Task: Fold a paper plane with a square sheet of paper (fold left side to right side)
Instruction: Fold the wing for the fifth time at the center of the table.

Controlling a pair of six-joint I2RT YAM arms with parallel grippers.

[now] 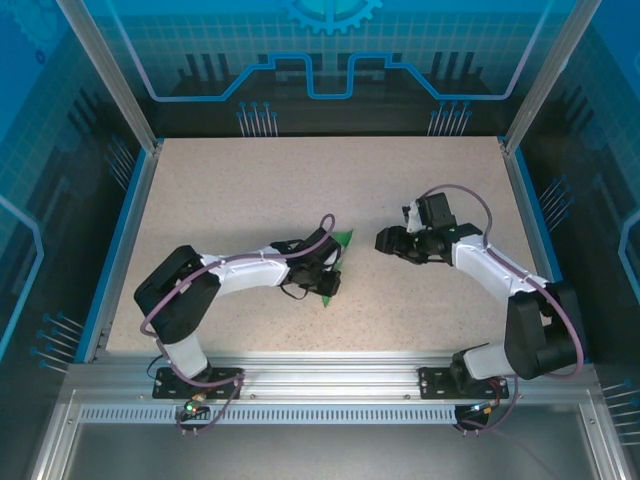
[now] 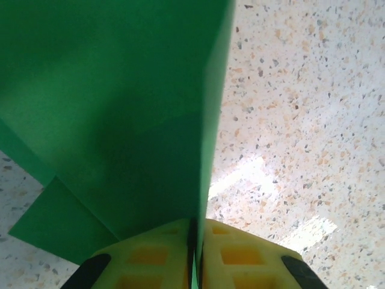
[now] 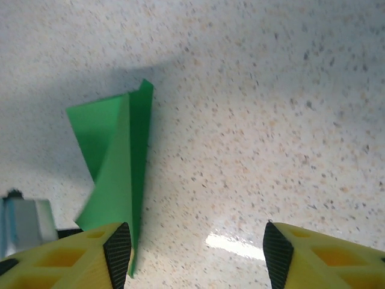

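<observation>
The square sheet of paper (image 2: 114,102) is bright green and folded into a slim, pointed paper plane shape (image 3: 117,150) with a long crease. It stands on edge near the table's middle (image 1: 343,240). My left gripper (image 2: 195,256) is shut on its lower edge, the yellow fingers (image 2: 240,253) pressed together with the paper between them. In the top view the left gripper (image 1: 333,268) sits just below the green tip. My right gripper (image 1: 383,240) hovers to the right of the paper, apart from it. Its jaws (image 3: 195,253) are open, with bare table between them.
The speckled beige tabletop (image 1: 250,190) is bordered by blue rails (image 1: 125,230) and metal frame posts (image 1: 110,75). A pale grey part of the left arm (image 3: 24,220) shows at the left edge of the right wrist view.
</observation>
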